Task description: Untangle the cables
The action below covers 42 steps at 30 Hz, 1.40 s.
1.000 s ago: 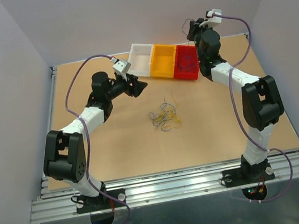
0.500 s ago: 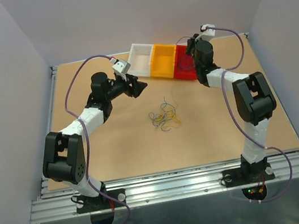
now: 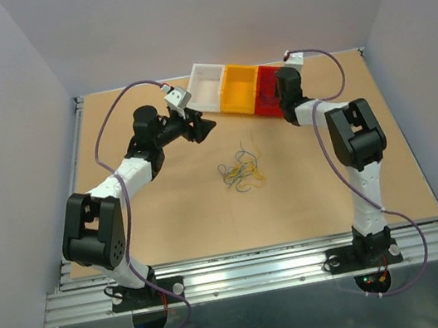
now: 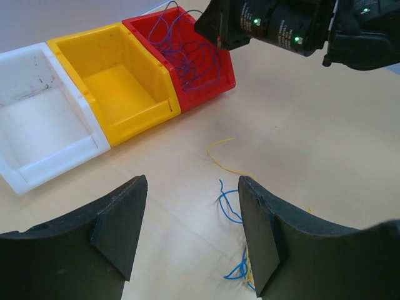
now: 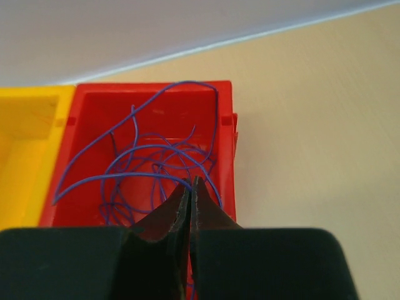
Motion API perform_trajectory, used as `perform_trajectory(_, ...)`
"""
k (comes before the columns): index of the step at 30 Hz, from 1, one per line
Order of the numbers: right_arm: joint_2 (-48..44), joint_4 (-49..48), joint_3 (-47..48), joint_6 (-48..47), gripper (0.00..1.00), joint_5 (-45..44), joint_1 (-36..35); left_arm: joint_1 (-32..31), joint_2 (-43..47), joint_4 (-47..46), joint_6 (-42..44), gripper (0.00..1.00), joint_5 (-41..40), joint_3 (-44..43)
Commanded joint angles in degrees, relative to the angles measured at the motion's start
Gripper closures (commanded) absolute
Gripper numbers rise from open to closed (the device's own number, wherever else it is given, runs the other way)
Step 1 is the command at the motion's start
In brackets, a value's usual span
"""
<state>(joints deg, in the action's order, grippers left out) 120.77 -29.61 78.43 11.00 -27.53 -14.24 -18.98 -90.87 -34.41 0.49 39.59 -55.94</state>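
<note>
In the last second my right gripper (image 5: 190,187) has swung in low over the red bin (image 5: 150,89), likely sorting a blue strand. Its jaws are pressed together; I cannot tell if they pinch wire. The left gripper (image 4: 192,187) hangs spread, empty. The cables (image 3: 241,169) lie tangled mid-worktop (image 3: 186,220).

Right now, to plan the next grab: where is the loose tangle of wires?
In the top view, the tangle of wires lies at the middle of the table, on the near side of the yellow bin.
</note>
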Motion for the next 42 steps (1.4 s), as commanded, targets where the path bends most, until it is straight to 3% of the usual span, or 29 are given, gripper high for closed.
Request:
perform_trajectory(1,5.87,11.56,13.44,-2.21,0.99,-1.65,0.27,0.26,2.45,-2.85,-0.23,0.29,1.1,0.22)
perform_trajectory(4,10.69,22.89,22.26,-2.74,0.99,-1.39,0.18,0.26,2.28,-2.76,-0.32,0.29,1.1,0.31)
perform_trajectory(16,22.13,38.56,37.39,-2.48,0.99,1.07,0.18,0.26,2.19,-2.85,-0.14,0.29,1.1,0.31)
perform_trajectory(22,22.93,47.26,38.81,-1.69,0.99,5.72,0.18,0.17,1.92,-2.76,-0.23,0.29,1.1,0.22)
perform_trajectory(30,12.92,50.79,22.41,3.32,1.0,16.19,-0.35,-0.35,2.36,-2.68,0.12,0.29,0.31,0.48)
perform_trajectory(40,0.62,44.91,7.46,5.69,0.99,11.98,-1.76,-0.53,2.19,-2.59,0.91,0.28,-0.48,0.57)
perform_trajectory(42,-1.77,44.11,6.04,5.96,0.93,11.71,-1.76,-0.53,2.1,-2.5,0.91,0.28,-0.57,0.48)
